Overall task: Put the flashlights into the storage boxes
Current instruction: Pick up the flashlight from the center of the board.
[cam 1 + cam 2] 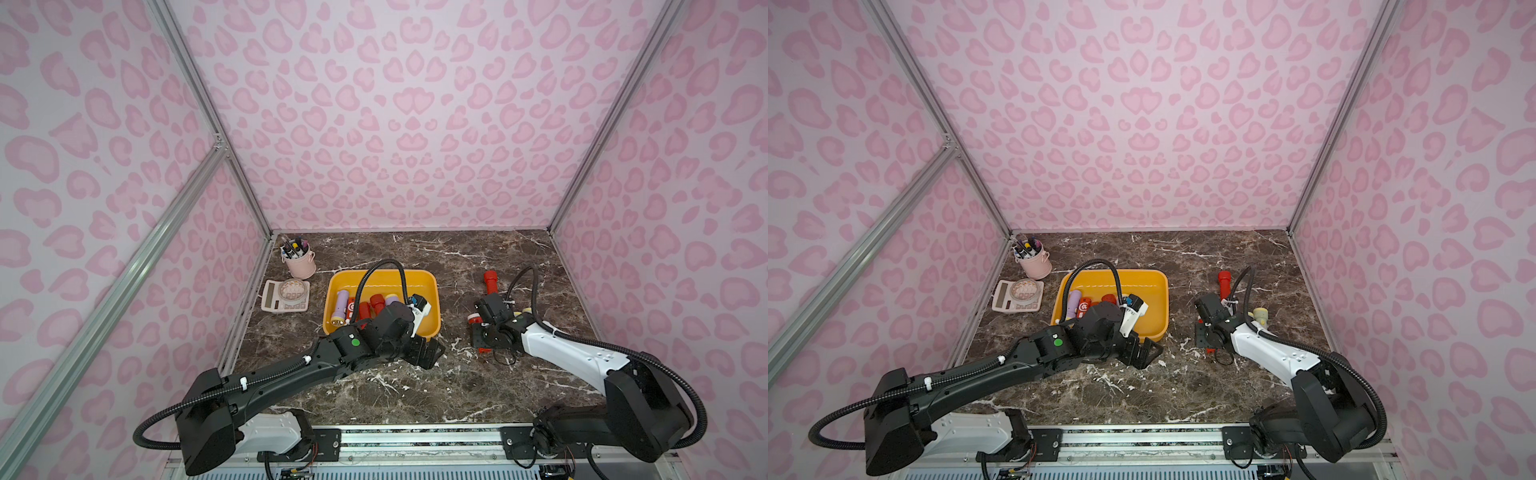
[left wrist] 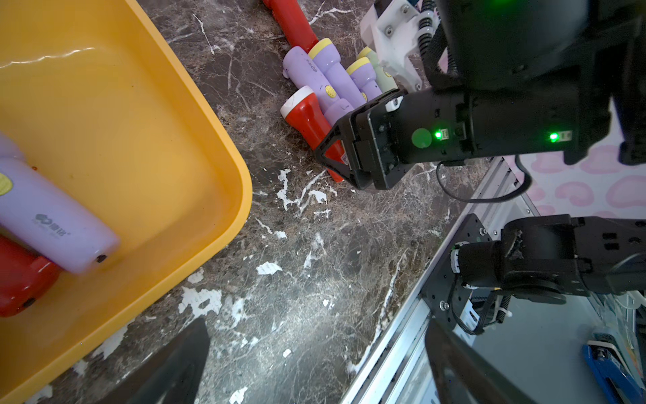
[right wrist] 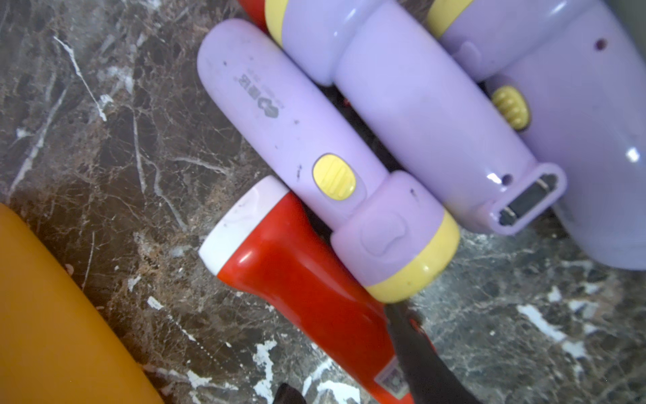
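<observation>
Item: red flashlight, lying right of centre in both top views, apart from the yellow tray; I am judging it light, rigid and slick and am aiming mid-barrel, right gripper straddling it, clamp impossible to tell, left gripper gaping empty.
</observation>
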`<action>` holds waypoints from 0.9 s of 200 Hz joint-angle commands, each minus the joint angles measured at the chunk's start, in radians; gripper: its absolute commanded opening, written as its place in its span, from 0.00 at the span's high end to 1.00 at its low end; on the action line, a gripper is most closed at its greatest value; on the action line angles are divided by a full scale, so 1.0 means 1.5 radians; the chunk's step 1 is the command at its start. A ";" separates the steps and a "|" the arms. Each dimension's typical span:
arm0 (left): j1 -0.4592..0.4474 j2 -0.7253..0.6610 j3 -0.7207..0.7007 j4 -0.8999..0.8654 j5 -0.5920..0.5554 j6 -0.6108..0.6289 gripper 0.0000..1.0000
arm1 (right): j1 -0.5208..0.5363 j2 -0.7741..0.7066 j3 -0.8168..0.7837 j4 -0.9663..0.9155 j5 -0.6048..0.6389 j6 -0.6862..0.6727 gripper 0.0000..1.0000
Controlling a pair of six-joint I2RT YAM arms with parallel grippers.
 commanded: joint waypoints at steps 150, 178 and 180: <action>0.001 -0.028 -0.005 -0.020 -0.043 0.031 0.02 | 0.003 0.095 0.044 0.013 0.001 0.007 0.59; 0.001 -0.039 -0.009 -0.022 -0.050 0.035 0.02 | 0.028 0.068 0.082 -0.033 0.023 0.010 0.59; 0.001 -0.040 -0.009 -0.022 -0.051 0.035 0.02 | 0.029 0.066 0.085 -0.035 0.025 0.011 0.59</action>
